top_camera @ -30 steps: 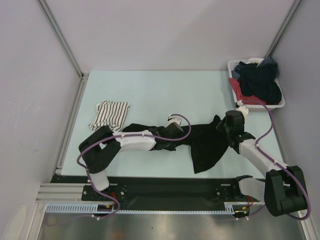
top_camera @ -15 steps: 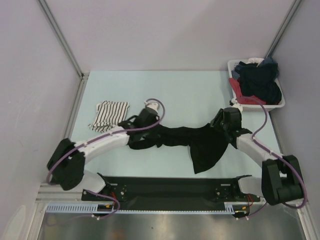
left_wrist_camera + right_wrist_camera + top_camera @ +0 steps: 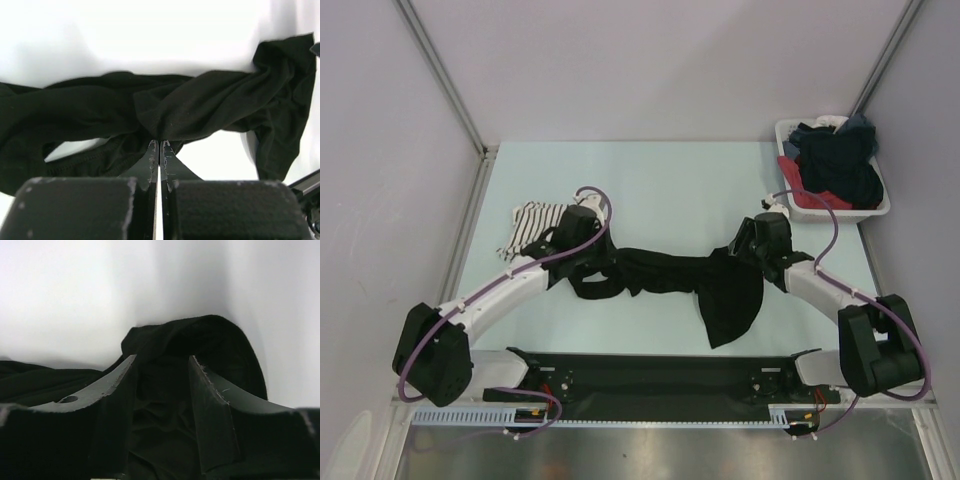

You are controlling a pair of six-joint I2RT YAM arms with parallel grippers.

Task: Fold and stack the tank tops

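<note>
Top view, counter (image 3: 650,185) pale, both arms reaching inward from the near edge.

1. Black tank top (image 3: 670,272): lies across the middle of the counter, pulled into a long bunched band running left to right. Its right part widens into a loose flap hanging toward the near edge. Not folded.

2. Striped tank top (image 3: 533,226): folded into a fairly flat, rough rectangle near the left edge, about midway back. It sits just beside the left arm's wrist, which overlaps its right margin. It is clear of the black tank top.

3. Left claw (image 3: 159,145): fully closed, fingers pressed together with no gap between them. The tips pinch a fold of the black tank top at the left end of the band. In the left wrist view the cloth fans out to both sides from the pinch point, and a hemmed edge loops under on the left.

4. Right claw (image 3: 162,360): about half open, a plain gap between the 2 fingers. It sits low at the right end of the band. Black cloth lies in the gap and humps up just past the tips. The fingers straddle the cloth and are not clamped on it.

5. Basket (image 3: 783,128): white, at the far right corner, heaped with dark, blue and red clothes (image 3: 835,160).
</note>
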